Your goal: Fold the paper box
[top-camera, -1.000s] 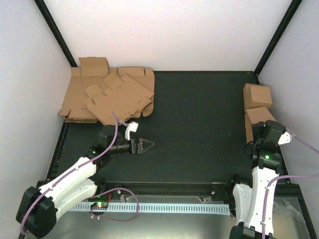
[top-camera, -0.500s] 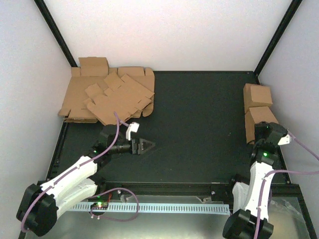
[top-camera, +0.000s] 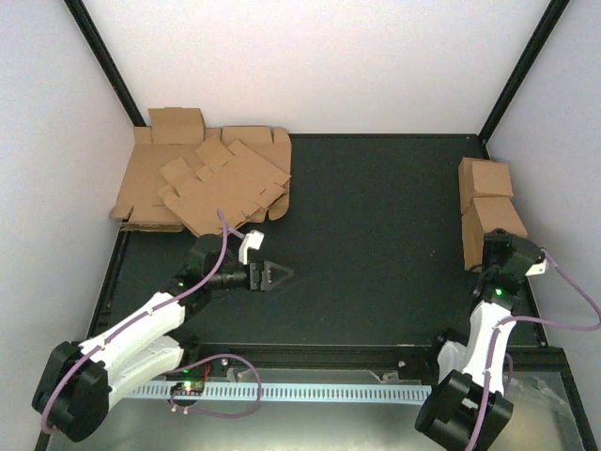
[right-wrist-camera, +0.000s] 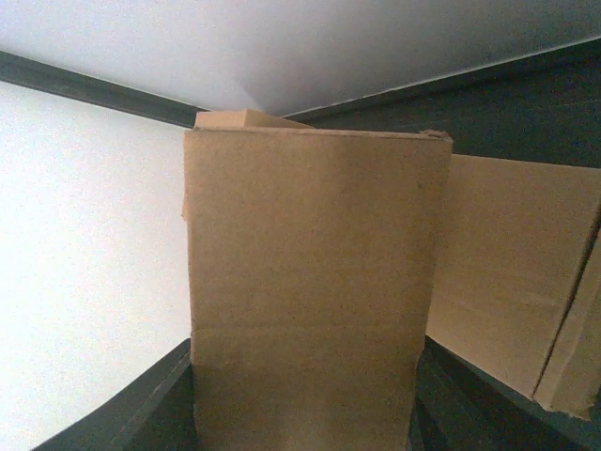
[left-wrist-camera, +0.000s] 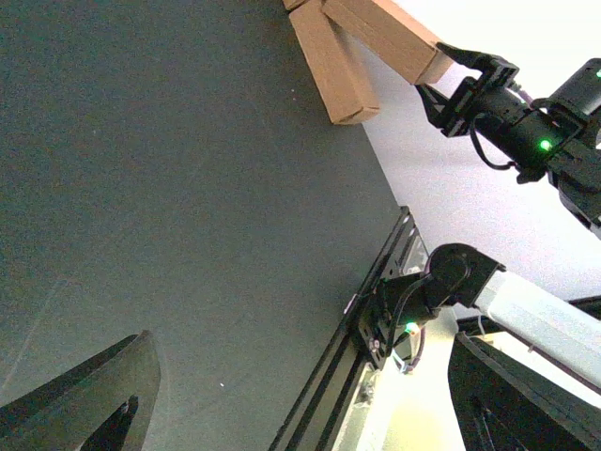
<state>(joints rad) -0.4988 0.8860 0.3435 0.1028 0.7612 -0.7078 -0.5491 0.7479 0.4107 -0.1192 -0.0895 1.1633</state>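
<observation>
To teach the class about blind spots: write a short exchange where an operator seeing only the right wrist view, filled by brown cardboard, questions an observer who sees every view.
Operator: What am I looking at?
Observer: The folded paper box at the right edge of the table; the right gripper straddles its end.
Operator: And the left gripper?
Observer: Open, empty, over the table.
Operator: More cardboard anywhere?
Observer: A stack of flat blanks in the far-left corner.
</observation>
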